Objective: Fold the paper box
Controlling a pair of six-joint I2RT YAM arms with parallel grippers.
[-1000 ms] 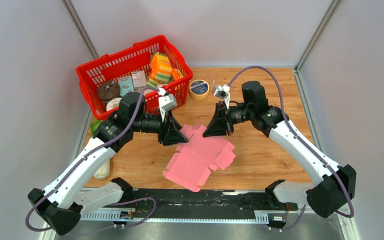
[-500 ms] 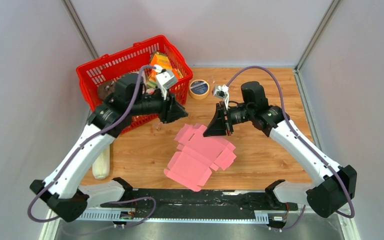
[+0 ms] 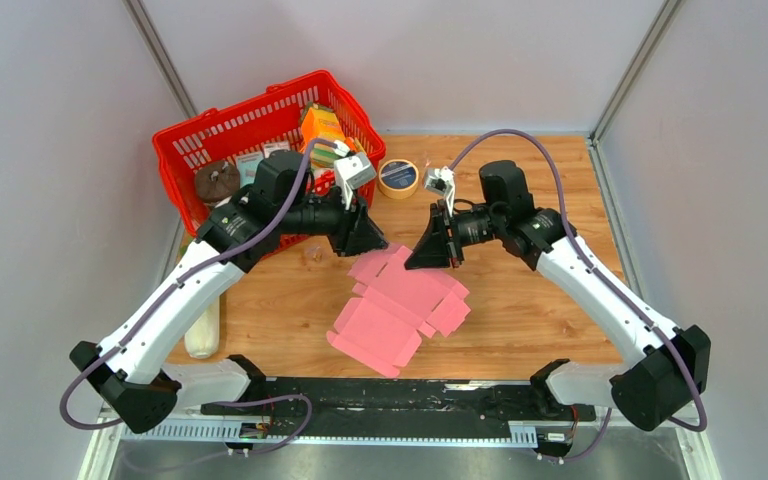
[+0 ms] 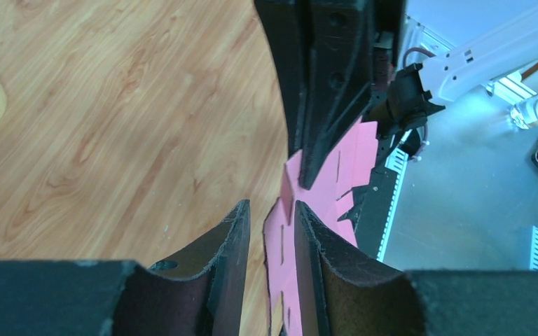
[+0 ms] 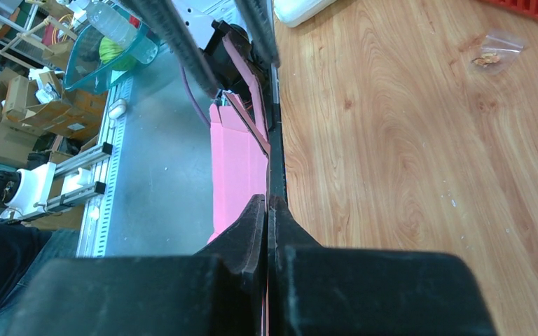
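The right gripper (image 5: 266,200) was clenched tight, apparently pinching the far edge of the paper box (image 3: 400,305), though the card ran edge-on into its fingers and the contact was hard to make out. The left gripper (image 4: 272,207) stood partly parted, its fingers (image 4: 231,238) either side of a pink flap. The box was a flat notched cut-out held up well above the table (image 3: 280,300), between both arms. Behind it stood a red basket (image 3: 175,140) and a tape roll (image 3: 398,177).
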